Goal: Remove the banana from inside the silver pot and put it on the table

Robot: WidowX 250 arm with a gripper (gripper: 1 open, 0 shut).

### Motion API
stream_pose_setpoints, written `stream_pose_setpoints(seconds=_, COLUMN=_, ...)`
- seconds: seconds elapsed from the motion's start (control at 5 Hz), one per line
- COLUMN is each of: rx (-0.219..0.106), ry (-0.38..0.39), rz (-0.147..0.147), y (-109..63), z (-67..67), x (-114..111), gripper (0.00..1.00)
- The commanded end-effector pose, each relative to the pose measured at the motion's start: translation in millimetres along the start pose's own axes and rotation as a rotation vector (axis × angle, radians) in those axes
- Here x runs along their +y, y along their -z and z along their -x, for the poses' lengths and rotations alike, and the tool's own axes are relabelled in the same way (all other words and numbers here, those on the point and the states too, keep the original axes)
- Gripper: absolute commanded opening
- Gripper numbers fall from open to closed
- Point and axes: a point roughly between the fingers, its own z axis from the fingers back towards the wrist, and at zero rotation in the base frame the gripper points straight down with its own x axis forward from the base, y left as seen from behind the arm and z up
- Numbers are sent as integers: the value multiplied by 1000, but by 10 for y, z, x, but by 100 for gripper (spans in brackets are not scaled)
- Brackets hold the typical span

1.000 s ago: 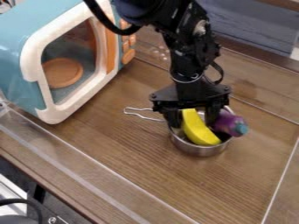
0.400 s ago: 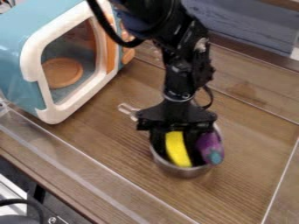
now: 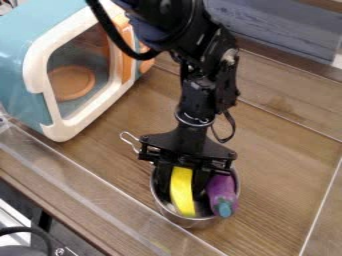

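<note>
Camera view: the black robot gripper [image 3: 186, 181] points down into the small shiny silver pot [image 3: 170, 207] and its fingers are squeezed onto the bright yellow toy banana [image 3: 183, 189]. The banana is inside the pot, next to a purple eggplant [image 3: 219, 191]. The pot sits on the dark brown wooden table [image 3: 281, 130].

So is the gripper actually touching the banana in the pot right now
Touching. The single camera view shows the gripper shut, its fingers pressed against the top of the banana, which lies inside the silver pot beside the eggplant.
</note>
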Motion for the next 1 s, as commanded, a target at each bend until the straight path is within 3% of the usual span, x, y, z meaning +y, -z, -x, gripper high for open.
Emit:
stream_pose_setpoints(seconds=0.0, rx=17, ry=59, rz=-18, y=-136, z=85, x=22, gripper=0)
stream_pose_setpoints(seconds=0.4, rx=34, ry=103, rz=-18, y=-372, z=116, x=12, gripper=0)
stream_pose_setpoints(seconds=0.8, rx=34, ry=147, rz=9, y=-656, z=98, x=-170, gripper=0)
